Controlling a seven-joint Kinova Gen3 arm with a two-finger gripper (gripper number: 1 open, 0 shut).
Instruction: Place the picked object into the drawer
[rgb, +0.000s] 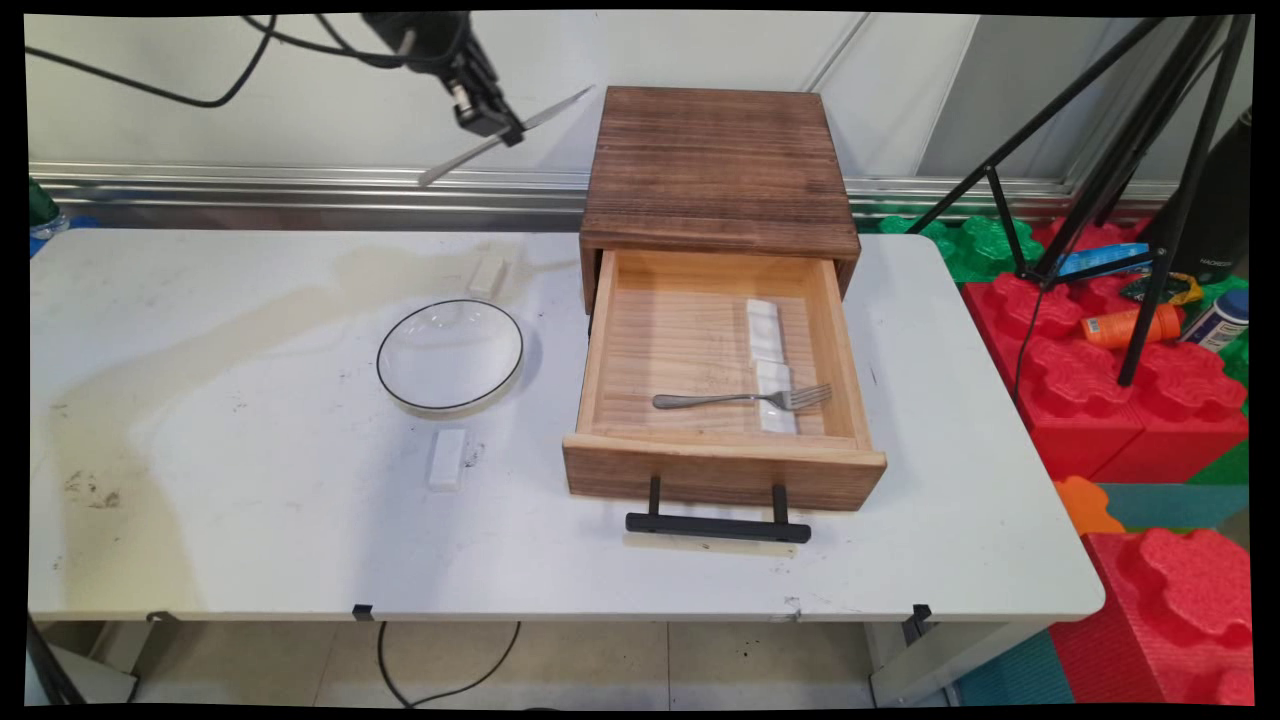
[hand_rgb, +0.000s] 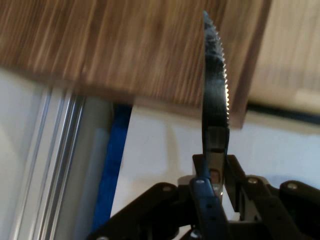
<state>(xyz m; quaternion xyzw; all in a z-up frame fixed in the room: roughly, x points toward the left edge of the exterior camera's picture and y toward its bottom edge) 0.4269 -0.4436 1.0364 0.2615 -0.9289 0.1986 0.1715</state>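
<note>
Upper left of frame: gripper (rgb: 497, 122) raised high, fingers clamped on serrated knife (rgb: 505, 137) at mid-length. Fork (rgb: 745, 399) already in open drawer (rgb: 722, 470), frame centre; knife not yet in.

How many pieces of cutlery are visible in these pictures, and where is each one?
2. A knife is held in the gripper, raised high to the left of the wooden box. A fork lies inside the open drawer. None seems hidden.

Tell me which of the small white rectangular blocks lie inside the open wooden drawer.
The two white blocks end to end under the metal fork; the other two sit on the table beside the glass bowl.
</note>
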